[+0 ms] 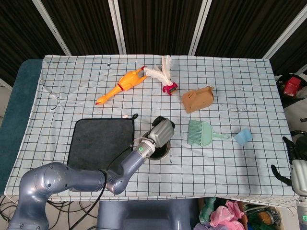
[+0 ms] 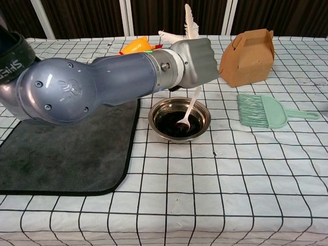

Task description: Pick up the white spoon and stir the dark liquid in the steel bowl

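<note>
Landmark: the round steel bowl [image 2: 179,119], standing on the black-gridded white tablecloth [image 2: 256,174] just right of the dark grey rectangular cloth mat [image 2: 61,154].

Dark liquid [image 2: 173,124] fills the bowl's bottom. The slim white plastic spoon [image 2: 187,111] stands tilted in the bowl, its scoop end resting in the liquid near the middle and its handle leaning up toward the bowl's far right rim.

The left hand [image 2: 195,62] hangs directly above the far edge of the bowl, fingers clenched around the top of the spoon handle. Its grey arm reaches in from the bowl's left, passing over the mat.

The right hand [image 1: 293,160] shows only at the head view's edge, far right of the bowl and off the table; whether its fingers are spread or curled cannot be told.

Right of the bowl: a mint-green hand brush [image 2: 266,111] lying flat. Beyond that brush, in the head view, a small pale-blue block [image 1: 243,136]. Behind and right of the bowl: a brown cardboard carry box [image 2: 250,51]. Behind the bowl: an orange rubber chicken toy [image 1: 122,85] and a white feathered toy with a red base [image 1: 163,76], side by side.
</note>
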### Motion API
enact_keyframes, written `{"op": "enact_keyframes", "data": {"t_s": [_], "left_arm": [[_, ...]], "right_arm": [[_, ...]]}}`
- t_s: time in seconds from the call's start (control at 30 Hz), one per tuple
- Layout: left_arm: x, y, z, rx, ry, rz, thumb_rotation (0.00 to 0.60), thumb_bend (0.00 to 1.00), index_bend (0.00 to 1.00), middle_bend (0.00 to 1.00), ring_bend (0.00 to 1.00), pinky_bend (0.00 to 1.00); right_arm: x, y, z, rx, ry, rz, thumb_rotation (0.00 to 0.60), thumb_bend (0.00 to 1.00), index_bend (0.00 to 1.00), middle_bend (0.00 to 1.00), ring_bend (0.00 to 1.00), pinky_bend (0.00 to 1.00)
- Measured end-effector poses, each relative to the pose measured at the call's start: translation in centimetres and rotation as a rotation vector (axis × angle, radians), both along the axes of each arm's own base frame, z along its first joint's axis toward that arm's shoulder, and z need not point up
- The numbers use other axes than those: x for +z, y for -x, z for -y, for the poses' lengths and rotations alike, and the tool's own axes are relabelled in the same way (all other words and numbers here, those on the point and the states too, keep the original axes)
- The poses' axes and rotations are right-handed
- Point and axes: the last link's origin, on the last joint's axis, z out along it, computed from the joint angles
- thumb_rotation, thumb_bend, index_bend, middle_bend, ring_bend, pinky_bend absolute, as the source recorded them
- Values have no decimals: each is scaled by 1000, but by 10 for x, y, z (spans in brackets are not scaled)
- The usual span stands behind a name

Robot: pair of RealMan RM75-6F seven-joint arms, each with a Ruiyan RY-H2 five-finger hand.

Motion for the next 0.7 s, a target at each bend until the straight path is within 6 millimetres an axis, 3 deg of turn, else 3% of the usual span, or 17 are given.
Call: {"op": "enact_keyframes", "data": {"t_s": [0.1, 0.2, 0.27, 0.4, 0.53, 0.7], "left_arm": [[7, -3, -1, 5, -12, 25, 600, 309, 256, 775, 758, 818], [22, -7, -2, 14, -38, 66, 600, 280, 278, 630, 564, 628], [36, -9, -4, 25, -66, 102, 600, 278, 279, 518, 427, 497], [72, -5, -6, 65, -139, 181, 600, 277, 278, 332, 259, 352], [121, 14, -2, 121, -230, 267, 600, 276, 229, 238, 175, 288], [175, 56, 19, 229, -243, 389, 600, 264, 160, 208, 169, 269]], "right_arm": [[0, 1, 0, -2, -2, -1, 600, 249, 0, 115, 248, 362], [-1, 2, 0, -6, -5, -3, 600, 249, 0, 115, 248, 362], [-1, 2, 0, -9, -5, -6, 600, 249, 0, 115, 248, 361], [1, 5, 0, -23, -3, -11, 600, 249, 0, 115, 247, 355], [3, 9, 0, -42, -1, -19, 600, 248, 0, 115, 245, 353], [6, 12, 0, -60, 9, -45, 600, 241, 0, 113, 236, 332]]}}
